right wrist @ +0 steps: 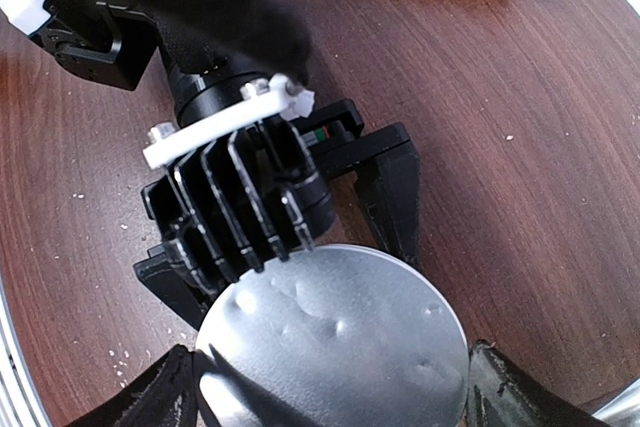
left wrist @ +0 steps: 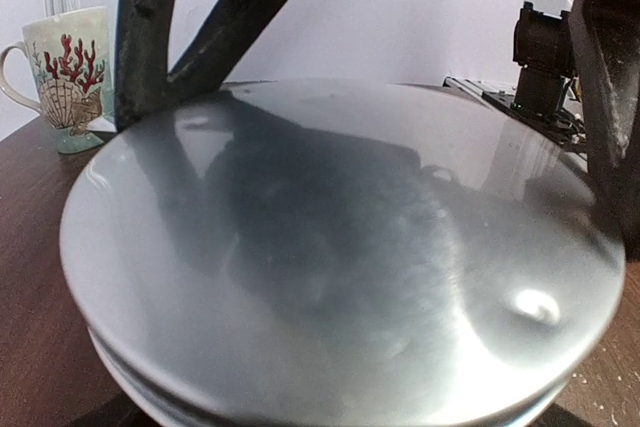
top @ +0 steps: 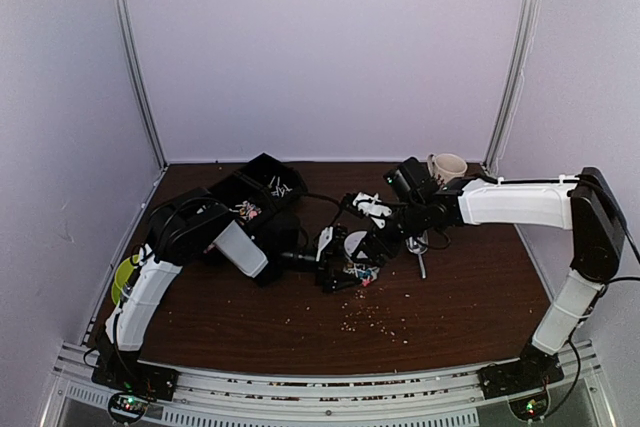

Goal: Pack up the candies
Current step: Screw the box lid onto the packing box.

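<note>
A clear jar with its round silver lid on is held between both grippers at the table's middle. It fills the left wrist view. My right gripper is shut on the lid, with a finger on each side of it. My left gripper grips the jar from the opposite side, and its fingers straddle the jar's body. A small heap of coloured candies lies inside the jar under the lid. More candies sit in a black tray.
Black trays stand at the back left. A shell-patterned mug stands at the back right and also shows in the left wrist view. A metal spoon lies beside it. Pale crumbs are scattered towards the front. A yellow-green object lies at the left edge.
</note>
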{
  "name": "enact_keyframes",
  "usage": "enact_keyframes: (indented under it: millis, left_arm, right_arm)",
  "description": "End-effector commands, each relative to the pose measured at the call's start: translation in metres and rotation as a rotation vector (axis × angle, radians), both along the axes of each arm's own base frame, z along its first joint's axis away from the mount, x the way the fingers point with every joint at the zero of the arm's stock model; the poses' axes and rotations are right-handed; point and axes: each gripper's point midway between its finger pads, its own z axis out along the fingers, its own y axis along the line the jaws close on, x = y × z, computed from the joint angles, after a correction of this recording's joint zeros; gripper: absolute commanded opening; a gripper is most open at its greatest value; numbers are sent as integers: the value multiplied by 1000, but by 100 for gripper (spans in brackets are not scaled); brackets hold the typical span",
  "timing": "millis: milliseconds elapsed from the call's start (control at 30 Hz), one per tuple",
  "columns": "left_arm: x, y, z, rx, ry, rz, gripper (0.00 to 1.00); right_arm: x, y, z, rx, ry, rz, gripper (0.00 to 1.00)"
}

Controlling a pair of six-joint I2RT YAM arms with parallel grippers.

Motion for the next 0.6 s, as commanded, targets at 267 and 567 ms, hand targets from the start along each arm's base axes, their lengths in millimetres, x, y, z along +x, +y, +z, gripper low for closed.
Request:
enact_keyframes:
  millis: [267, 567]
  left_arm:
    - [10, 15, -58, 183, 134, 136, 89]
    - [8, 16, -56, 175, 131, 138, 95]
  right_arm:
    - [-7, -5, -24, -34, 69, -162, 83]
    - [-6, -5, -21, -38, 58, -158, 83]
